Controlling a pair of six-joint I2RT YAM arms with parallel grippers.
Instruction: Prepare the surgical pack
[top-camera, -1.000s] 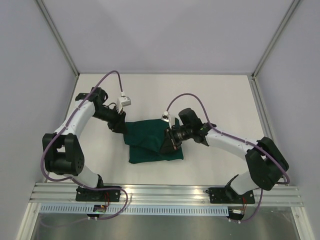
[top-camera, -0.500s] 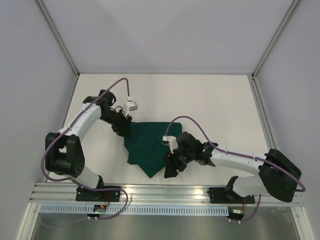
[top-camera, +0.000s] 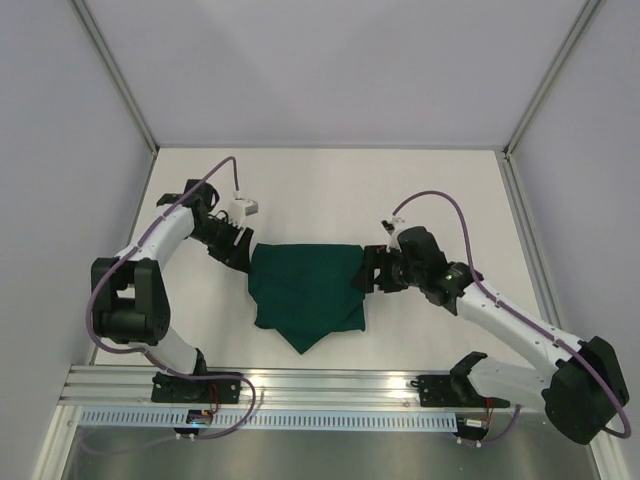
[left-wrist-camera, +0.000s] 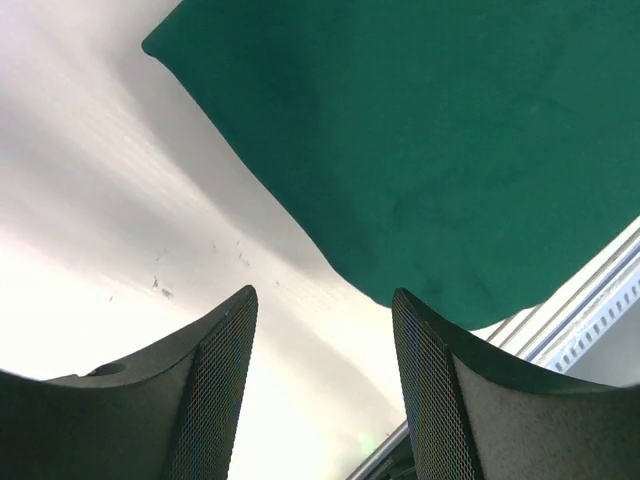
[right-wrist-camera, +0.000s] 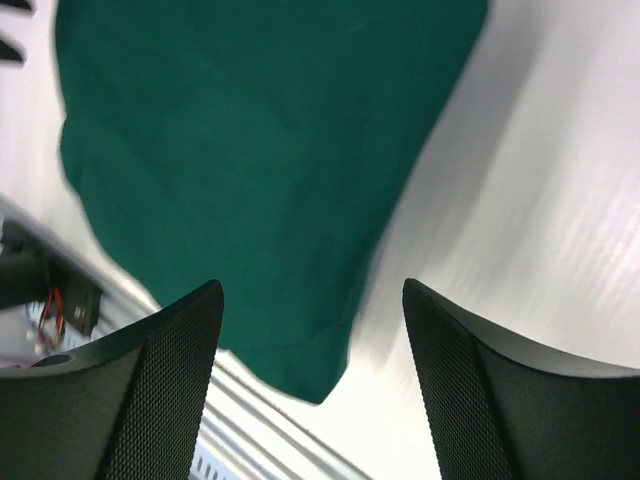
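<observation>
A wide white table (top-camera: 330, 190) fills the floor of a pale walled enclosure, with a ridged metal rail (top-camera: 330, 385) along its near edge. Two white and black arms are bolted there. The left arm (top-camera: 165, 235) bends up and inward, and the right arm (top-camera: 510, 320) stretches in low from the other side. Between them, at the middle of the table, lies the surgical pack (top-camera: 305, 290). It is a dark green cloth folded into a flat, roughly square bundle. Its top edge is straight, its surface is softly creased, and one pointed corner hangs toward the rail. Whatever the folds may cover is hidden from every view. The left gripper (top-camera: 243, 262) sits just beside the pack's far left corner, and the right gripper (top-camera: 362, 272) sits at its right edge. From above I cannot tell whether either touches the cloth. In both wrist views the mesh-faced fingers (left-wrist-camera: 225, 380) stand apart, grasping nothing.
</observation>
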